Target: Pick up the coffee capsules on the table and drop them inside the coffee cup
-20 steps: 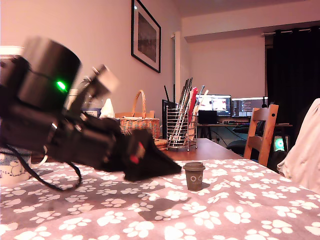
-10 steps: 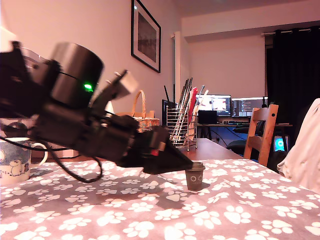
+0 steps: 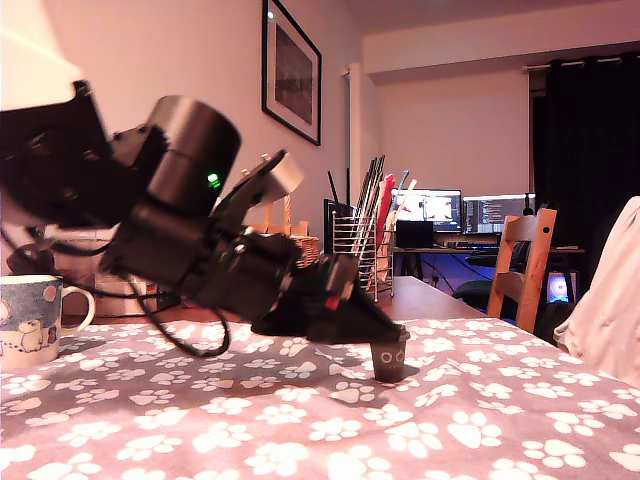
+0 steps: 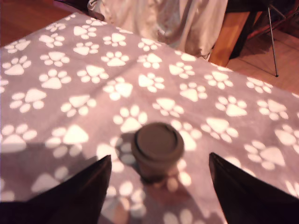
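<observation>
End effector (image 4: 159, 179) spread wide, fingers either side of the dark brown coffee capsule (image 4: 157, 150), not touching; capsule upright on the bench (image 4: 70, 84) between them.

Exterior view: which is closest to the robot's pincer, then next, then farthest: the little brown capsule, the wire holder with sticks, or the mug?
From the pincer:
1. The capsule, standing on the cloth right at the pincer's tip.
2. The wire holder, behind, further back on the table.
3. The mug, far off at the exterior view's left edge.
</observation>
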